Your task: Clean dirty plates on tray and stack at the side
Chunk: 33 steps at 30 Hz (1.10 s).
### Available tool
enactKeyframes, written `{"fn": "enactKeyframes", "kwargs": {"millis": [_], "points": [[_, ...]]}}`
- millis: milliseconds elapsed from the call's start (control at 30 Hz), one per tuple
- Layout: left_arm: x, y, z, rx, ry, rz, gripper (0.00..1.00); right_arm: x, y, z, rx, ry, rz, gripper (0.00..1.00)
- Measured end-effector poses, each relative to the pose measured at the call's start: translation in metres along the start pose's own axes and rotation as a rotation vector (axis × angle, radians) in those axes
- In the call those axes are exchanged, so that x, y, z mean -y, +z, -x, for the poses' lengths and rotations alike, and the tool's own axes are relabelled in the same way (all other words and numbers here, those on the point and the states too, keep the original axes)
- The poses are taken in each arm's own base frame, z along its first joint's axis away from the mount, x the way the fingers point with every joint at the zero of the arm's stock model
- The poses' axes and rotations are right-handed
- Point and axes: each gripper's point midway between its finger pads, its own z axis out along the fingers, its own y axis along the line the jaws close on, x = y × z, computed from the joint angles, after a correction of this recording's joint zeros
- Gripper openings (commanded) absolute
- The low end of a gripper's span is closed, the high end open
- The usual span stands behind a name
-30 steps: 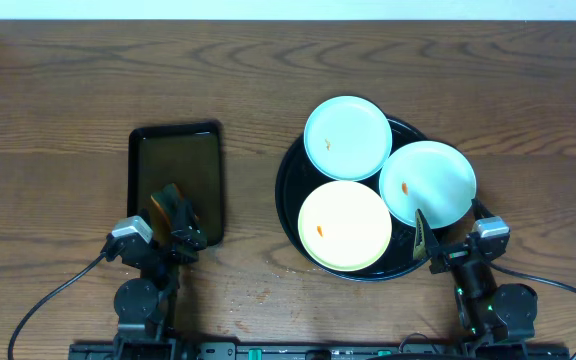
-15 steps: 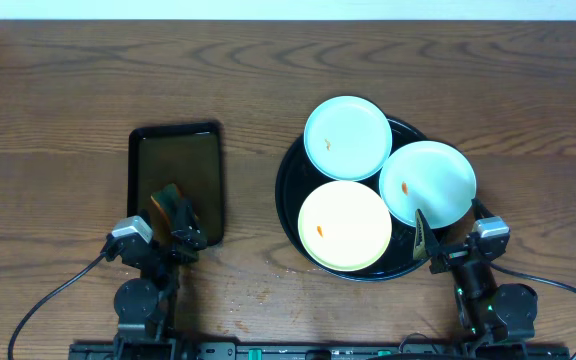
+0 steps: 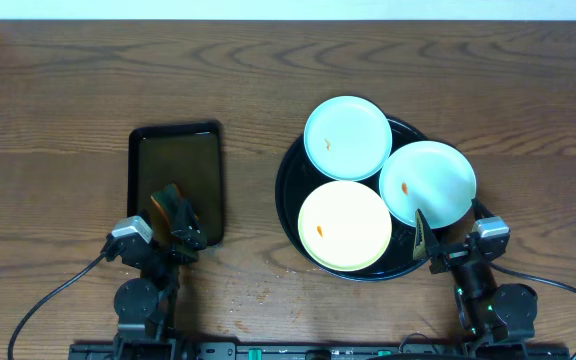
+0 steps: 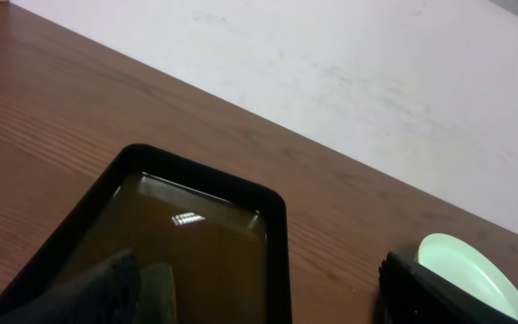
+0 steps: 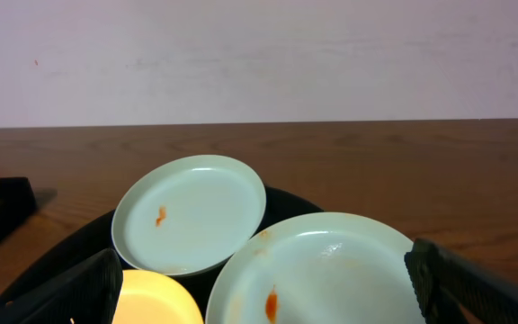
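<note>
The left gripper point(image 4: 259, 274) gapes wide above the rectangular tray point(image 4: 275, 225), holding nothing. The right gripper point(image 5: 263, 270) spreads wide, empty, beside a mint plate point(image 5: 331, 252).

The worktop point(image 3: 68, 90) is dark brown wood with plain grain and a low sheen. The round tray point(image 3: 286, 200) looks like glossy black plastic. The mint plates point(image 3: 347, 137) and the yellow plate point(image 3: 344, 225) are smooth and faintly shiny. The rectangular tray point(image 3: 176, 160) is glossy black; its green sponge point(image 3: 168, 205) looks matt.

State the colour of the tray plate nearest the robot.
The plate is pale yellow, with an orange smear; best seen overhead.
</note>
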Motion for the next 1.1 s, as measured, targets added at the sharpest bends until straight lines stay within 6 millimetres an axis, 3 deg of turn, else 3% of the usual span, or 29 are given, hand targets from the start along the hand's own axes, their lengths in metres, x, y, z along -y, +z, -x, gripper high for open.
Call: {"fn": "enactKeyframes", "kwargs": {"millis": [700,933,1100], "points": [[0.001,0.000,-0.001,-0.004,0.000,-0.008,0.86,-0.001,0.000,0.003,0.010,0.020,0.007,0.99],[0.023,0.000,-0.006,-0.024,-0.006,-0.137,0.86,-0.011,0.000,0.000,-0.007,0.072,0.066,0.99],[0.042,-0.007,0.013,0.001,-0.004,-0.212,0.86,-0.028,-0.007,0.000,-0.086,0.108,0.150,0.99]]}}
